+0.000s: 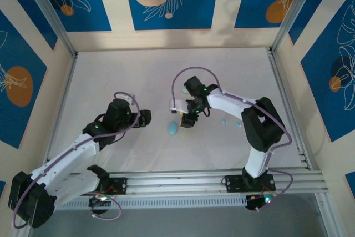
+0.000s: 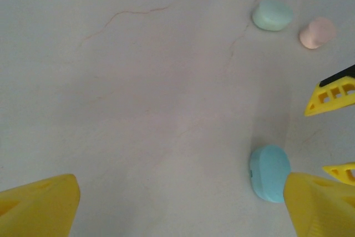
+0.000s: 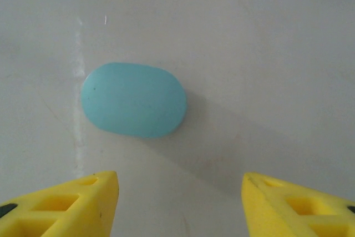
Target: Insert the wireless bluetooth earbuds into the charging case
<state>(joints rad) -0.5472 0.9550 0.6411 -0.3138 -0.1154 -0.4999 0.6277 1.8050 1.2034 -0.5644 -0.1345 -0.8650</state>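
Cases three, pastel, earbuds two

Left arm, right arm: white links w/ black joints, looping lilac cables, green LEDs; right gripper fingers yellow plastic w/ cut-outs.

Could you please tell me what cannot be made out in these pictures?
Top external: the earbuds are specks, too small to tell shape.
Left wrist: a corner of the blue case is hidden behind a finger of the left gripper.
Right wrist: the inside of the blue case, hidden by its opaque shell.
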